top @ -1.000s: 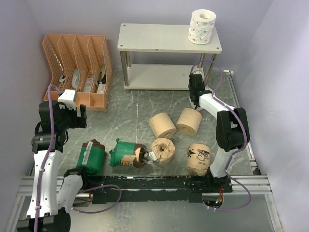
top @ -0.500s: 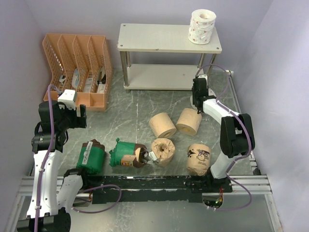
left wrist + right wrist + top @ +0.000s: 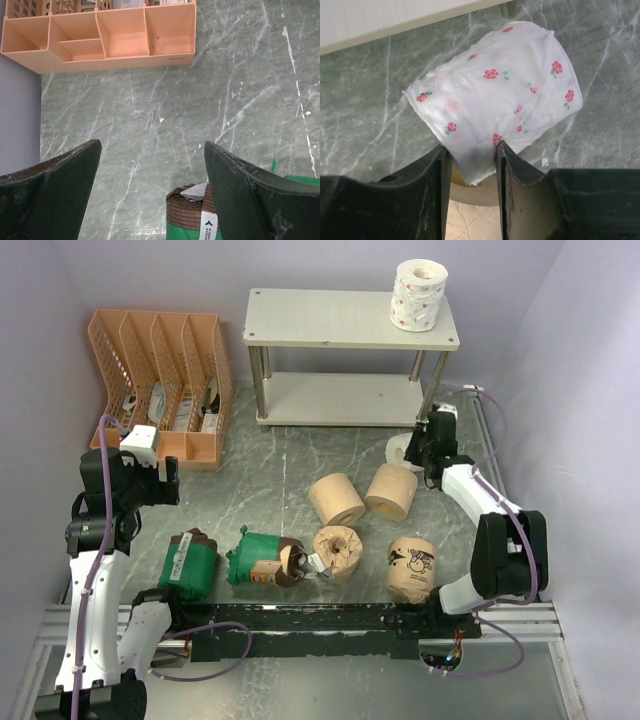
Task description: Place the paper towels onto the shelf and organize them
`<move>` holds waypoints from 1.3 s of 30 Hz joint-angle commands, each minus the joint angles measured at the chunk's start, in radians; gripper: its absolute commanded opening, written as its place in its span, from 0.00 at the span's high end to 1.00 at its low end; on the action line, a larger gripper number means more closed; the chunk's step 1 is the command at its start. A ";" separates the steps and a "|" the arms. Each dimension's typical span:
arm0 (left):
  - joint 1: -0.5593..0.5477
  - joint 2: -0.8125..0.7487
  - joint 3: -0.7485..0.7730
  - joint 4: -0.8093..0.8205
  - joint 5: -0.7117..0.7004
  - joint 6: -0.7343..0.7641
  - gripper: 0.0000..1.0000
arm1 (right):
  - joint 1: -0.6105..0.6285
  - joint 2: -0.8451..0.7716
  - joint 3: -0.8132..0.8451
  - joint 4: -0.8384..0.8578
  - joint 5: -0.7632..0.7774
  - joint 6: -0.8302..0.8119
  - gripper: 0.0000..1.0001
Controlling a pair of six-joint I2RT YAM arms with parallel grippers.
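Note:
My right gripper (image 3: 472, 155) is shut on the edge of a white paper towel roll with red flowers (image 3: 505, 100), next to the shelf's (image 3: 350, 322) right front leg. From above, that roll (image 3: 400, 450) sits just left of the right gripper (image 3: 425, 452). A matching white roll (image 3: 420, 295) stands on the shelf's top board. Three tan rolls (image 3: 337, 500), a brown cartoon-print roll (image 3: 412, 568) and two green-wrapped rolls (image 3: 262, 560) lie on the table. My left gripper (image 3: 152, 170) hangs open above a green roll (image 3: 200, 217).
An orange file organizer (image 3: 165, 385) stands at the back left, also seen in the left wrist view as the organizer (image 3: 100, 35). The shelf's lower board (image 3: 335, 398) is bare. A tan roll (image 3: 470, 215) lies under my right fingers. Rails run along the table's right and near edges.
My right arm has swung right and toward the near side, pulling the white flowered roll out beside the shelf's right front leg. The left arm has not moved.

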 commanded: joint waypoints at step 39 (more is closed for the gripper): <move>0.019 -0.002 0.018 0.013 0.017 0.010 0.05 | -0.335 -0.570 -0.010 0.193 -0.480 1.101 1.00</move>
